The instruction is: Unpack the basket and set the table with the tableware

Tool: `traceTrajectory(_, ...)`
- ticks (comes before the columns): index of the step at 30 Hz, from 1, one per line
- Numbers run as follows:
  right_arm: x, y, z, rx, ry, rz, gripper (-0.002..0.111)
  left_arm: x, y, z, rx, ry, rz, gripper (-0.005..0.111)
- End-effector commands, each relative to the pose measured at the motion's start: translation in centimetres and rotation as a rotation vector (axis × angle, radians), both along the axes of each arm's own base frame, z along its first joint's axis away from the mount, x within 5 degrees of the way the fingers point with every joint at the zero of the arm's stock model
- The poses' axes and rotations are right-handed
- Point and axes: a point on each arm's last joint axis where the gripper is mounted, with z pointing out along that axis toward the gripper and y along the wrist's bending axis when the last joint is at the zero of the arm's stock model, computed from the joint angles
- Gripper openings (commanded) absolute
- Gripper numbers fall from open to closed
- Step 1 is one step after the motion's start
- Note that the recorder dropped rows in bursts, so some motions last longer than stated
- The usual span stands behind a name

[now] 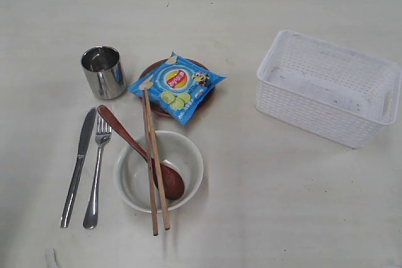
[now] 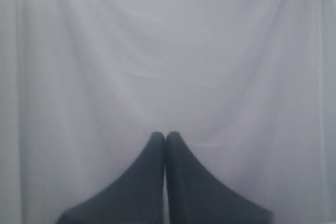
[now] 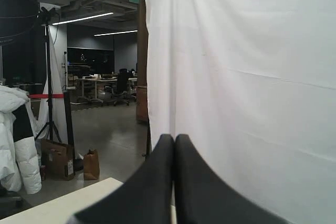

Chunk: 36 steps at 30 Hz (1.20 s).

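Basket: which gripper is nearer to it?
Probably right: the basket sits on that arm's side of the table. Neither gripper shows in the exterior view; left gripper and right gripper both face a white curtain, shut.

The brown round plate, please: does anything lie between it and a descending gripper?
Yes: the blue snack bag lies on the plate, covering most of it; two wooden chopsticks reach the bag's corner.
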Motion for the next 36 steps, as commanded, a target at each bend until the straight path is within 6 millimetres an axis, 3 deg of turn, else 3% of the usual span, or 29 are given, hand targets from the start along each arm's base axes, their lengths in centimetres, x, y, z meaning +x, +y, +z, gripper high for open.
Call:
traceTrajectory(1,0.0,-0.1,0.0,0.006,0.004,-0.006,-0.001,-1.2,0.3,-0.7,-0.052,-0.209,0.029,0.0)
traceTrajectory(4,0.0,-0.1,0.0,0.008,0.005,-0.006,-0.001,-1.3,0.4,-2.7,-0.068,-0.263,0.026,0.0)
traceTrajectory(16,0.0,-0.1,0.0,0.008,0.005,-0.006,-0.001,1.8,-0.2,-11.4,-0.012,0.035,0.029,0.0)
traceTrajectory(19,0.0,-0.1,0.0,0.008,0.005,-0.006,-0.001,2.0,-0.2,-12.0,-0.002,0.087,0.029,0.0)
traceTrajectory(29,0.0,-0.1,0.0,0.008,0.005,-0.006,-0.001,2.0,-0.1,-16.3,0.238,0.53,0.057,0.0)
traceTrajectory(36,0.0,-0.1,0.0,0.008,0.005,-0.006,-0.001,2.0,-0.1,-16.2,0.238,0.522,0.058,0.0)
